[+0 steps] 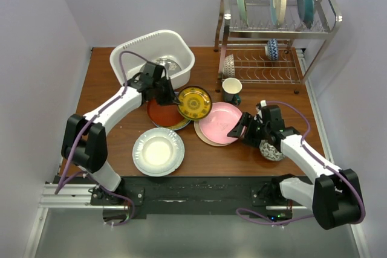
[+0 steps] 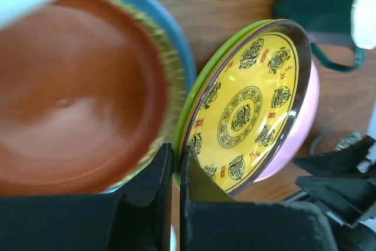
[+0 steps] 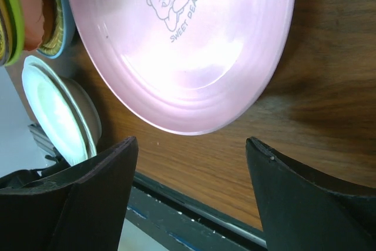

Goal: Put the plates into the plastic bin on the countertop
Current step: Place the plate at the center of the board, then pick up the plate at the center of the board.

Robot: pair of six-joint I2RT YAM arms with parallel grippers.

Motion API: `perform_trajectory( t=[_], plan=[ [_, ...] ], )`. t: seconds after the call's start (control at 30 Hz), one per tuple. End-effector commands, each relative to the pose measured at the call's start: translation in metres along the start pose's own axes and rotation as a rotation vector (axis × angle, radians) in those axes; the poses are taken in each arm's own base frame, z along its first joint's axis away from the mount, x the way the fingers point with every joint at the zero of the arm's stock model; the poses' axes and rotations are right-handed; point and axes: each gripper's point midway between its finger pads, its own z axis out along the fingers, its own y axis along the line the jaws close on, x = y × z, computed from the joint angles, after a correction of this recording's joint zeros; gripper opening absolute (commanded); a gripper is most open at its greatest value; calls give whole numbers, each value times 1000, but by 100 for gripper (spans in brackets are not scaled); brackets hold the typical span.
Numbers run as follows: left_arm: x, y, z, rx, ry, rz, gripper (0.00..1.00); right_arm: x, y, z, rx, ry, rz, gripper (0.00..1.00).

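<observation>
The left fingers pinch the rim of the yellow patterned plate, which is tilted just in front of the plastic bin. The right fingers are spread by the pink plate, farther from the bin on the tabletop.

The left arm reaches forward with its elbow bowed outward, and its claw is pinched nearly together on the rim of the yellow plate. The right arm bends inward and low, its claw spread wide with nothing between the fingers.
</observation>
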Motion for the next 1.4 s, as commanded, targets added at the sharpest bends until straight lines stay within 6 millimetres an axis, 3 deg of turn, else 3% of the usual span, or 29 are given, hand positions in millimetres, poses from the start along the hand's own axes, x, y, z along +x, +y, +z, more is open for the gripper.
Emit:
perform_trajectory(
  t=[0.0, 0.2, 0.53, 0.6, 0.8, 0.97, 1.07, 1.1, 1.17, 1.2, 1.3, 1.37],
  plan=[
    [-9, 17, -24, -33, -63, 14, 0, -14, 1, 4, -1, -57, 2, 76],
    [-10, 59, -35, -96, -74, -54, 0, -22, -5, 9, 51, -75, 6, 74],
    [-4, 108, -40, -209, -79, -153, 0, -30, -17, 20, 89, -112, 21, 51],
    [0, 114, -39, -221, -72, -161, 0, -31, -18, 22, 94, -114, 22, 50],
    [1, 128, -41, -252, -75, -186, 0, -34, -23, 27, 110, -125, 28, 26],
    [-6, 128, -49, -258, -95, -172, 2, -33, -22, 27, 108, -117, 25, 9],
    [-11, 127, -55, -269, -109, -164, 18, -35, -18, 24, 100, -126, 21, 4],
    [-12, 127, -56, -273, -115, -159, 31, -34, -17, 23, 95, -125, 19, 2],
    [-17, 123, -61, -265, -133, -154, 47, -37, -13, 21, 88, -130, 14, 1],
    [-18, 122, -63, -261, -135, -151, 63, -37, -12, 19, 81, -132, 13, 1],
    [-22, 116, -69, -249, -152, -141, 77, -38, -8, 18, 70, -132, 11, 0],
    [-28, 112, -76, -239, -172, -132, 80, -37, -7, 17, 65, -127, 11, 0]
  ],
)
